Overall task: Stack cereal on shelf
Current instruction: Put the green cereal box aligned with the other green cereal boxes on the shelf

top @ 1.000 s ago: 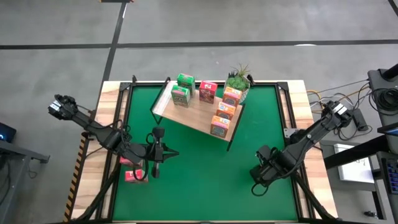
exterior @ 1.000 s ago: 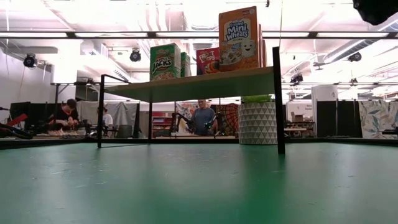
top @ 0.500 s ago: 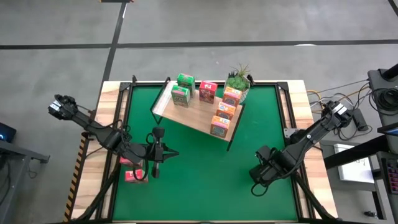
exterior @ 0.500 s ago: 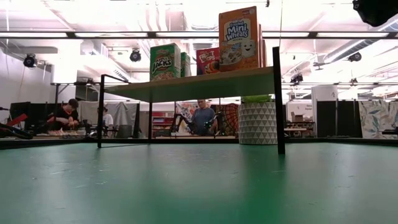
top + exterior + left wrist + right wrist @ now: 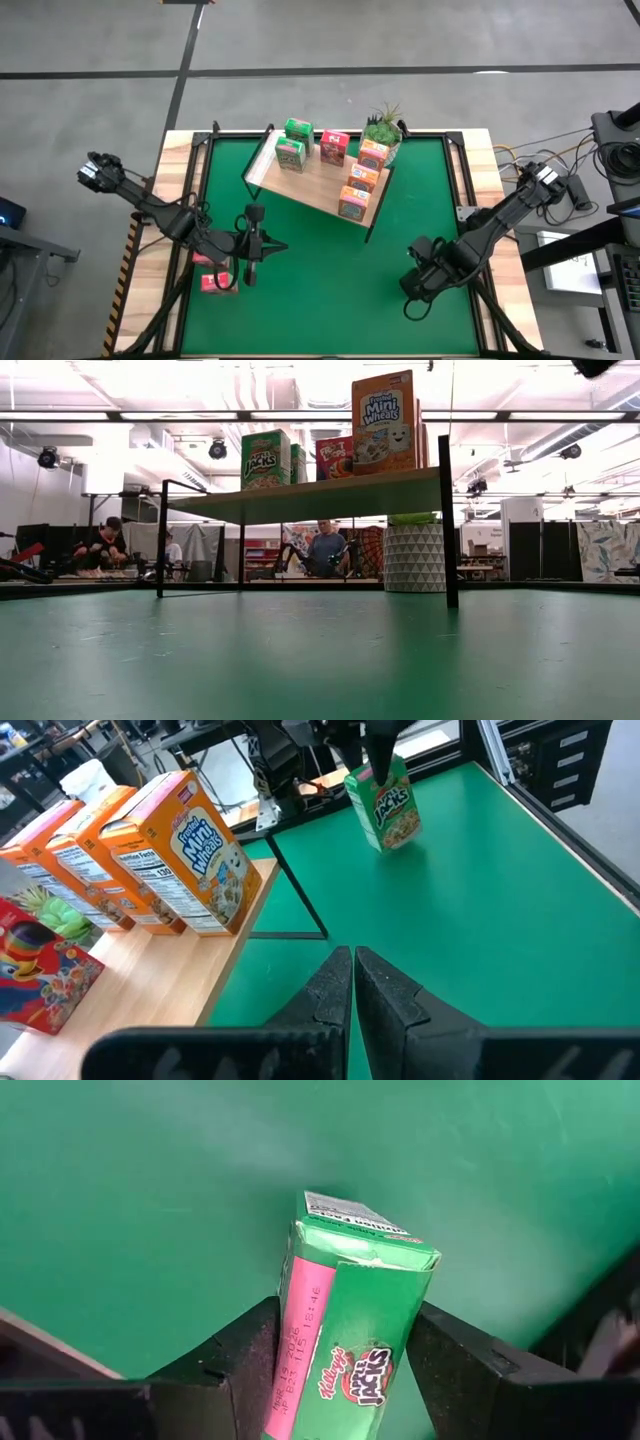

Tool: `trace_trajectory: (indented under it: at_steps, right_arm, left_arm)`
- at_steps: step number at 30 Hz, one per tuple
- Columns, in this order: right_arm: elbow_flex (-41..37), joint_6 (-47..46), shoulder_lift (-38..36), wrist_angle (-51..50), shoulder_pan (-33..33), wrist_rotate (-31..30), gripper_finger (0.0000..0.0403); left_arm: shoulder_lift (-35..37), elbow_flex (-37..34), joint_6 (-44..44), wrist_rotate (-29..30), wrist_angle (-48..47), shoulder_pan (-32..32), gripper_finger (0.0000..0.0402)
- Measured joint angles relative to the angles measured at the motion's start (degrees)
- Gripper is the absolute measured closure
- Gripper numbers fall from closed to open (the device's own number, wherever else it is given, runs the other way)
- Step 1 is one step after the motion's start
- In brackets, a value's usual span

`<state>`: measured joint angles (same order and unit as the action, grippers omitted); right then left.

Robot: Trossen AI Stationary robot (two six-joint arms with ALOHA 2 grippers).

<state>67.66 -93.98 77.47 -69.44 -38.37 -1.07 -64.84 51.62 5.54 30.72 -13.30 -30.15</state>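
At the lower right of the high view the right fingers (image 5: 340, 1370) pinch a green Apple Jacks box (image 5: 355, 1330) above the table (image 5: 330, 290), while the left fingers (image 5: 352, 982) are pressed together.

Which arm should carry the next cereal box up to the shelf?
Right: its gripper already clamps a green Apple Jacks cereal box above the green mat. The left gripper is shut and empty, near the light-wood shelf.
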Motion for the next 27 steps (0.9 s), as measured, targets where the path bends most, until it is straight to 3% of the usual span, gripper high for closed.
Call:
trace_trajectory:
  at_steps: [17,27]
  right_arm:
    - [3.0,29.5,0.0,29.4,0.7,-21.3,0.0209]
    - [3.3,48.5,0.3,45.8,6.8,-22.1,0.0209]
  left_arm:
    - [8.3,-0.3,10.2,0.0,0.2,0.0,0.0402]
    - [14.0,-3.6,9.8,0.0,0.7,0.0,0.0402]
